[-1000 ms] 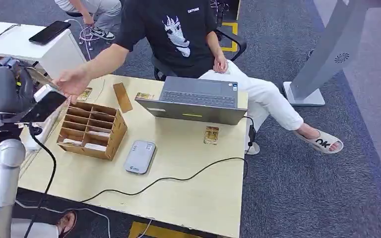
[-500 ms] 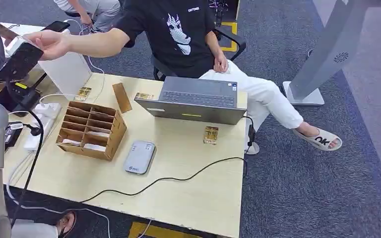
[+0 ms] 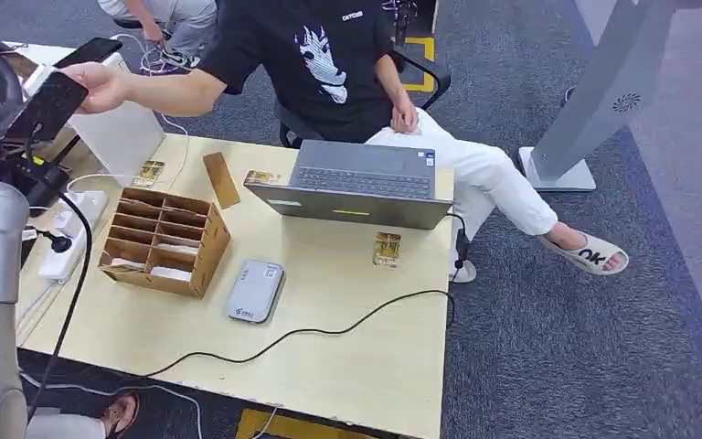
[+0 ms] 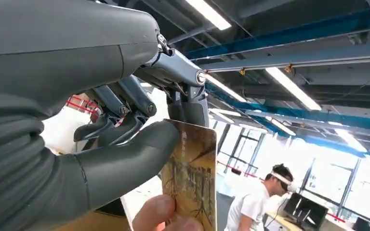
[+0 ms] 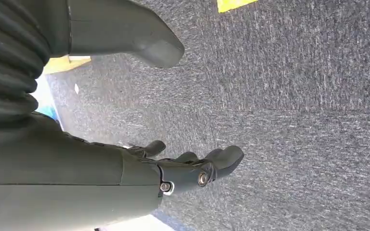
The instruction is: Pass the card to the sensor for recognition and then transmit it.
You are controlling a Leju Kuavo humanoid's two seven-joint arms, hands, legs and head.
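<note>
Grey carpet floor [image 3: 530,347] under a pale wooden table [image 3: 356,357] (a white desk [image 3: 114,133] stands beside it); fluorescent ceiling lights [image 4: 289,86] glow overhead.

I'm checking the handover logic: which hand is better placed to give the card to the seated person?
Left. The left hand already pinches the card, raised beside the person's hand, whose fingertips touch the card. The right hand hangs open over the carpet.
</note>
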